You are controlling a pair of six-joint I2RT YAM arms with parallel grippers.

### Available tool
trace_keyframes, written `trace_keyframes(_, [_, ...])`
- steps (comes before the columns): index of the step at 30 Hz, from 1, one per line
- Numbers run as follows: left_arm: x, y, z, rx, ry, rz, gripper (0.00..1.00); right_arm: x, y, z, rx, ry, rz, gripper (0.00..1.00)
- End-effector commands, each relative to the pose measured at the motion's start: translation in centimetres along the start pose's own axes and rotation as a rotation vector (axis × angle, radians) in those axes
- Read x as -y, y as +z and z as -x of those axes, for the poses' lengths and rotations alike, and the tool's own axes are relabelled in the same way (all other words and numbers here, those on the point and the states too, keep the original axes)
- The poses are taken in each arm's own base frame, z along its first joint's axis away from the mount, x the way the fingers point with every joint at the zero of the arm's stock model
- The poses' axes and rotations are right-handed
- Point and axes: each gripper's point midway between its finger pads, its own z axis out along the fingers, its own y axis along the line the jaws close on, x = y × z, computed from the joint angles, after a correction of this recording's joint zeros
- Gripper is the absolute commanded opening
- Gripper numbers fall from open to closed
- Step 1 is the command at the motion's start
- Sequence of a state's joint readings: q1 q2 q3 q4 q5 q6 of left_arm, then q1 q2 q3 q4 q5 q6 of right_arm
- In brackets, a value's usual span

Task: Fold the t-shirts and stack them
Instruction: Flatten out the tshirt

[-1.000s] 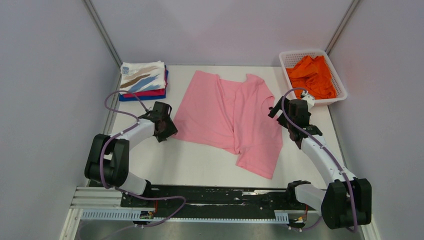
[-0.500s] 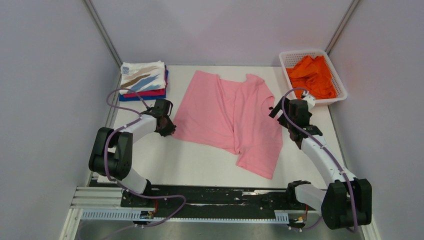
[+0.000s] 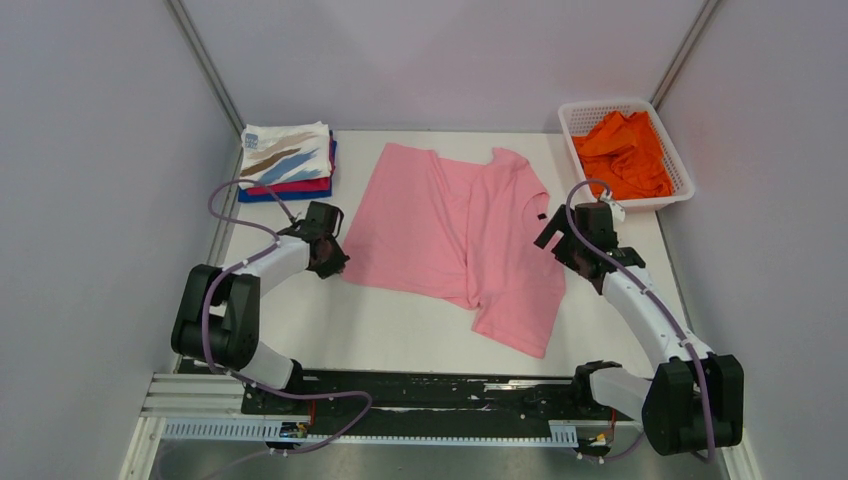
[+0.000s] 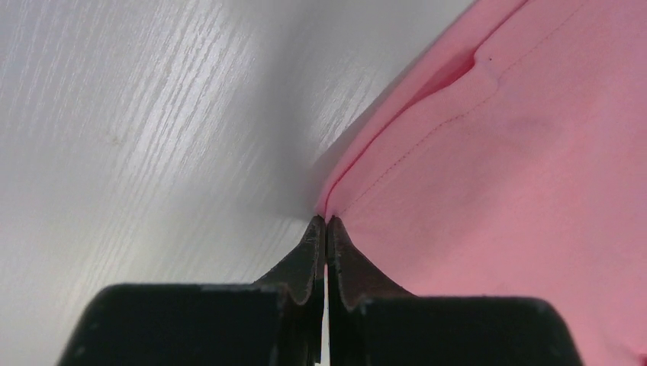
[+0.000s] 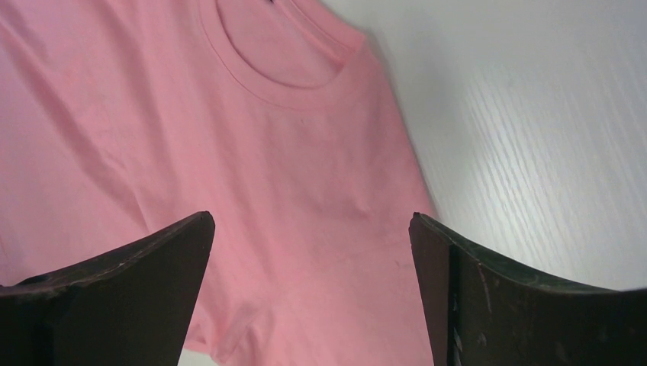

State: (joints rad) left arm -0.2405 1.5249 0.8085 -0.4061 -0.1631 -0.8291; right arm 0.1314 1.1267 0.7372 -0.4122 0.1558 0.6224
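at the near side of the surface [image 3: 380,335] the pink t-shirt [image 3: 460,235] trails one sleeve toward the arms. it lies crosswise, long axis left to right, hem to the left, collar [image 5: 278,80] to the right. the left jaws, having edged in along the hem over the last second, are pressed together at its near corner; whether cloth is nipped i cannot tell. the right jaws have slid nearer and gape wide, empty, above the shoulder beside the collar. likely both are setting up a first fold. farther back sit the folded stack [image 3: 288,160] at left and the basket [image 3: 605,104] holding an orange t-shirt [image 3: 625,150] at right.
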Motion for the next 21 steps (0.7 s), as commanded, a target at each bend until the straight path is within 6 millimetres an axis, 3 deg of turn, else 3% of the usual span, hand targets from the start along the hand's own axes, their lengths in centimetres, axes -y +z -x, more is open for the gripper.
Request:
trace_keyframes(1, [0.2, -1.3, 1.2, 0.075, -0.036, -0.036, 0.00, 2.2, -2.6, -4.4, -0.232, 0.078, -0.144, 1.00])
trace_keyframes(6, [0.5, -2.0, 1.4, 0.097, -0.053, -0.075, 0.00, 6.1, -7.3, -10.9, -0.444, 0.067, -0.350, 0.99])
trace_keyframes(10, [0.5, -2.4, 1.3, 0.108, -0.062, -0.092, 0.00, 5.5, -9.6, -14.7, -0.564, 0.091, -0.322, 0.92])
trace_keyframes(15, [0.1, -2.5, 1.3, 0.118, -0.068, -0.083, 0.00, 5.4, -10.3, -17.7, -0.648, 0.123, -0.314, 0.79])
trace_keyframes(21, [0.2, -2.6, 1.1, 0.110, -0.065, -0.087, 0.00, 5.8, -8.6, -20.2, -0.695, 0.123, -0.298, 0.67])
